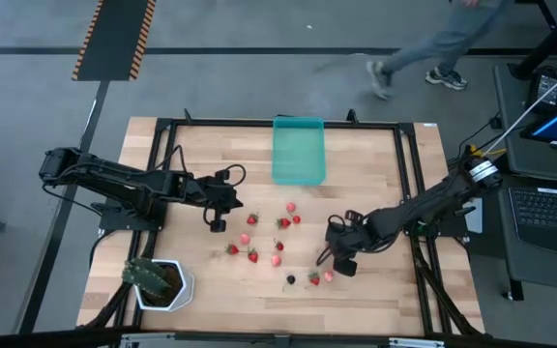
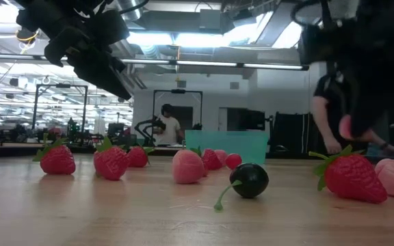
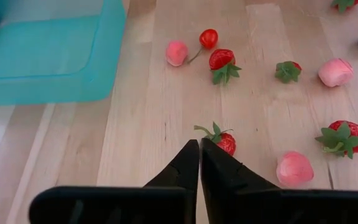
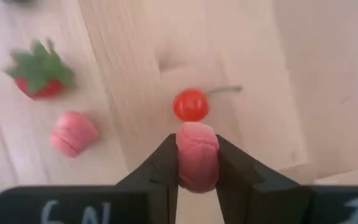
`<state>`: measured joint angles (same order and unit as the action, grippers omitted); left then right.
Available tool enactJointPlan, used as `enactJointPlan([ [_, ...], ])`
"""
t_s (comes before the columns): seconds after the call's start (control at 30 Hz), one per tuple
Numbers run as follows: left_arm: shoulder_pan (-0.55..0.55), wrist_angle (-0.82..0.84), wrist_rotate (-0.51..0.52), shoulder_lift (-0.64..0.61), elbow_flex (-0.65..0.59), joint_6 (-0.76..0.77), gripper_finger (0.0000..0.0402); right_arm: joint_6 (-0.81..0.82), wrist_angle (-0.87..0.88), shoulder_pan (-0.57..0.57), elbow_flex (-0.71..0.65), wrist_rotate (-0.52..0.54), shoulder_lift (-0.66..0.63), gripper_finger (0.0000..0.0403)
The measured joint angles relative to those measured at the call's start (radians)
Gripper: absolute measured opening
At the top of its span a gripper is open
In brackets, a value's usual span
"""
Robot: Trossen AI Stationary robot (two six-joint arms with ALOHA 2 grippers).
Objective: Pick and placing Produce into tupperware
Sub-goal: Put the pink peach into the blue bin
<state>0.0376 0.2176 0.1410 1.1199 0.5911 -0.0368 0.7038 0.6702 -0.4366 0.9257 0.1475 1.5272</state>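
Here the right gripper (image 4: 197,163) clamps a pink fruit (image 4: 197,155) (left gripper (image 3: 199,163) closed, empty).

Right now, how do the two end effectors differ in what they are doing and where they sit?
The right end effector is shut on a pink fruit, lifted above the table near a red cherry; the left end effector is shut on nothing. The right sits toward the table's near right, the left at mid left, by a strawberry. Both are dark two-finger end effectors among scattered fruit.
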Motion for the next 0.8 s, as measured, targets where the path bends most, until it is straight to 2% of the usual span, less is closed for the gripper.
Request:
enactJointPlan([
  [0.33, 0.000, 0.021, 0.010, 0.000, 0.000, 0.000, 0.0002, -0.030, 0.008, 0.000, 0.000, 0.094, -0.156, 0.0078],
  [0.57, 0.000, 0.029, 0.010, 0.000, 0.000, 0.000, 0.0015, -0.092, 0.009, 0.000, 0.000, 0.145, -0.240, 0.0078],
  [0.8, 0.000, 0.037, 0.009, 0.000, 0.000, 0.000, 0.0004, -0.159, 0.013, -0.018, 0.000, 0.302, -0.300, 0.0078],
])
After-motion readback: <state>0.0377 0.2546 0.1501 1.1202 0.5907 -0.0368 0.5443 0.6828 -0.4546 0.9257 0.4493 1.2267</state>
